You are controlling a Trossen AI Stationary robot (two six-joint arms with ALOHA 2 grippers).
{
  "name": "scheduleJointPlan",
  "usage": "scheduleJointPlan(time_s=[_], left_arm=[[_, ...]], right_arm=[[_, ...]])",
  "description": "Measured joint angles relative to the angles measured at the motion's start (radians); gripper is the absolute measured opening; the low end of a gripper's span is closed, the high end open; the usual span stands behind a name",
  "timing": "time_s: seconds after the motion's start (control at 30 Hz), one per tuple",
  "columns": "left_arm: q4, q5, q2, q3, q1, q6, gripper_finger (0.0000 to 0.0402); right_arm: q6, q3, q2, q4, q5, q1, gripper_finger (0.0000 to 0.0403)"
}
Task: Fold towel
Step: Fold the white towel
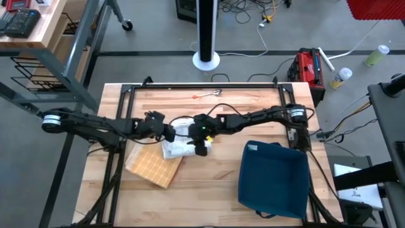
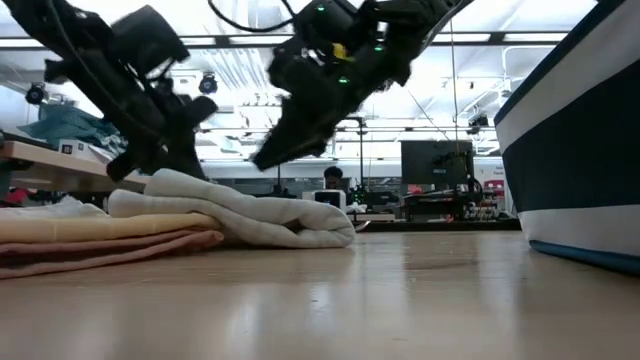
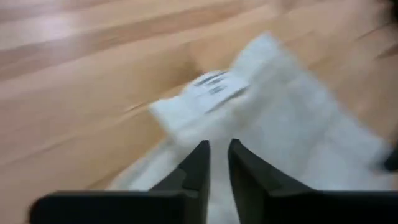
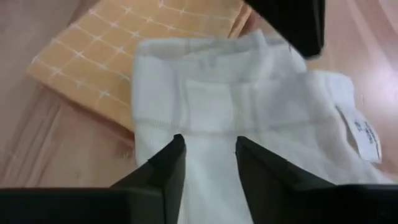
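The white towel lies bunched and partly folded near the middle of the wooden table, one edge resting on an orange checked cloth that lies flat just beside it. A blue bin sits well apart from the towel, toward the right arm's side of the table. The left gripper hangs over the towel's edge, its fingers nearly together with a thin slit between them and nothing pinched. The right gripper hovers just above the towel too, fingers parted and empty, white cloth showing in the gap. The table is pale planks in a black frame (a small orange-tipped tool lies near its far edge). Beyond the towel, the room has ceiling lights, desks and dark monitors.
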Motion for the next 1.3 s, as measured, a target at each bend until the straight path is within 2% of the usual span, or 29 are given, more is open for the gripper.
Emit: scheduleJointPlan(time_s=[0.27, 0.37, 0.47, 0.57, 0.67, 0.73, 0.83, 0.87, 0.97, 1.13, 1.3], left_arm=[[0.066, 0.071, 0.124, 0.008, 0.09, 0.044, 0.0156], [0.118, 0.115, 0.164, 0.025, 0.106, 0.077, 0.018], [0.109, 0.138, 0.193, 0.041, 0.111, 0.082, 0.0188], [0.116, 0.142, 0.223, 0.057, 0.111, 0.085, 0.0174], [0.127, 0.159, 0.252, 0.072, 0.111, 0.085, 0.014], [0.104, 0.16, 0.234, 0.068, 0.107, 0.09, 0.0104], [0.098, 0.156, 0.2, 0.085, 0.103, 0.106, 0.0027], [0.064, 0.154, 0.179, 0.085, 0.101, 0.107, 0.0014], [-0.006, 0.13, 0.131, 0.109, 0.099, 0.108, 0.0011], [-0.279, 0.085, 0.032, 0.174, 0.084, 0.082, 0.0002], [-0.552, 0.062, 0.001, 0.256, 0.069, 0.019, 0.0001]], right_arm=[[0.015, -0.122, -0.109, 0.015, 0.036, -0.029, 0.0172], [0.017, -0.133, -0.132, 0.015, 0.053, -0.036, 0.0176], [0.025, -0.137, -0.133, 0.028, 0.053, -0.036, 0.0176], [0.026, -0.14, -0.133, 0.017, 0.051, -0.034, 0.0176], [0.032, -0.145, -0.133, 0.013, 0.052, -0.035, 0.0176], [0.034, -0.151, -0.133, 0.015, 0.052, -0.035, 0.0176], [0.038, -0.159, -0.134, 0.008, 0.052, -0.035, 0.0176], [0.041, -0.161, -0.134, 0.015, 0.051, -0.034, 0.0176], [0.055, -0.169, -0.134, 0.006, 0.051, -0.034, 0.0174], [0.06, -0.178, -0.136, 0.012, 0.052, -0.034, 0.0175], [0.067, -0.179, -0.142, 0.028, 0.052, -0.029, 0.0171]])
